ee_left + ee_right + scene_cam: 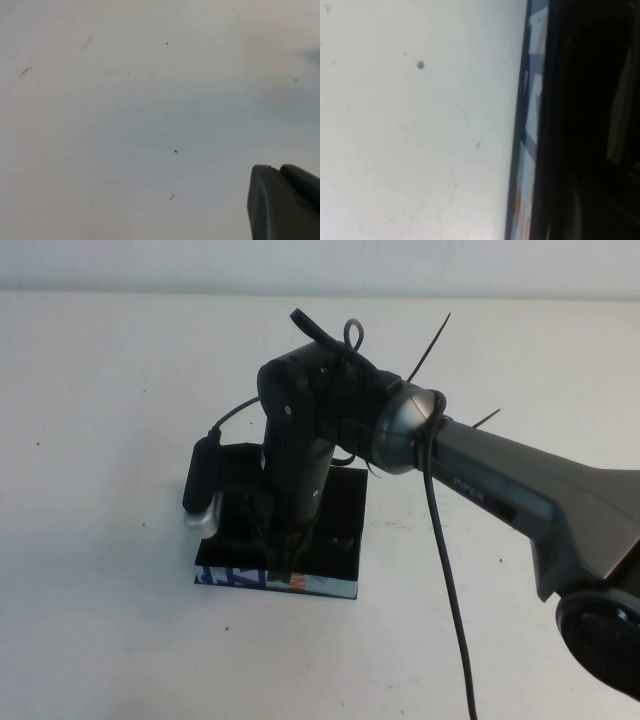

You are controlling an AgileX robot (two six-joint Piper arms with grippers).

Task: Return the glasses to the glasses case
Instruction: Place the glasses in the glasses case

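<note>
The glasses case (pixel 342 512) is a black box in the middle of the table, its white side printed in blue and orange (pixel 250 578) facing me. My right gripper (pixel 286 552) points straight down into the case near its front edge. The right wrist view shows the printed side (pixel 530 100) next to a dark mass. I cannot make out the glasses in any view; they are hidden by the arm or lost in the dark case. My left gripper (pixel 280 168) shows only in its wrist view, shut and empty over bare table.
The right arm (pixel 500 490) stretches from the lower right over the case, with a black cable (pixel 450 580) hanging from it. The white table (pixel 110 390) surrounds the case on all sides.
</note>
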